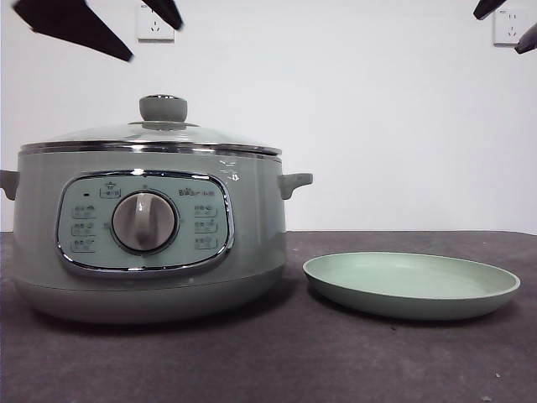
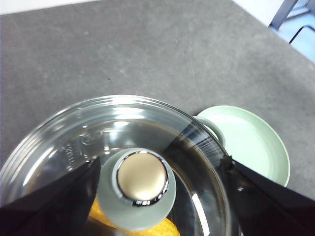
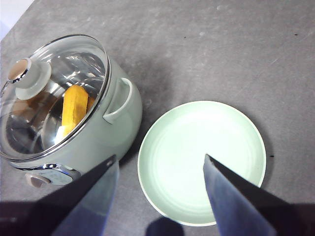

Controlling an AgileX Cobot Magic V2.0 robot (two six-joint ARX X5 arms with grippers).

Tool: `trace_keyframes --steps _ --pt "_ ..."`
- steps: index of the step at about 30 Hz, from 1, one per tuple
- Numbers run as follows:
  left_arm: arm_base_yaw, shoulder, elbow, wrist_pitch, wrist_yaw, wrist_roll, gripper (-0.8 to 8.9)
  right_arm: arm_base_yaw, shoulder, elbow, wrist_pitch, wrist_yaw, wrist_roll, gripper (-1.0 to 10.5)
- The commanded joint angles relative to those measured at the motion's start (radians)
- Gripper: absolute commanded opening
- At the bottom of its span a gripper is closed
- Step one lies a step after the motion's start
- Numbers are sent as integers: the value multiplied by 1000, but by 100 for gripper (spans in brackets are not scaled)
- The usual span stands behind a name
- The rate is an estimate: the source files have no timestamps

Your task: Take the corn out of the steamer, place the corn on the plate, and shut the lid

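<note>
One corn (image 3: 74,110) lay inside the steamer (image 1: 143,243) under the shut lid (image 2: 118,147), whose knob (image 2: 140,189) sat directly below the left gripper (image 2: 157,172), jaws spread wide either side; right gripper (image 3: 160,164), likewise spread, hung over the bare plate (image 3: 202,160).

The left gripper (image 2: 160,167) hangs high with its two black jaws spread wide, pointing down at a slant; in the front view it shows only as dark tips (image 1: 101,25) at the upper left corner. The right gripper (image 3: 160,164) also hangs raised and slanting down, its jaws set well apart; in the front view just its black tips (image 1: 508,21) show at the upper right corner. Neither gripper touches or holds anything
</note>
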Motion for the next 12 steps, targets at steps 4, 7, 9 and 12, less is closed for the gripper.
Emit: trace_keyframes --steps 4,7,9,12 --pt "-24 88 10 -17 -48 11 409 -2 2 2 0 2 -1 288" --pt "-27 117 10 -27 -53 29 409 -2 2 2 0 2 -1 288" --pt "-33 129 10 -29 -56 34 409 -2 2 2 0 2 -1 288" --pt "-38 129 10 -30 -99 42 328 -2 2 2 0 2 -1 285"
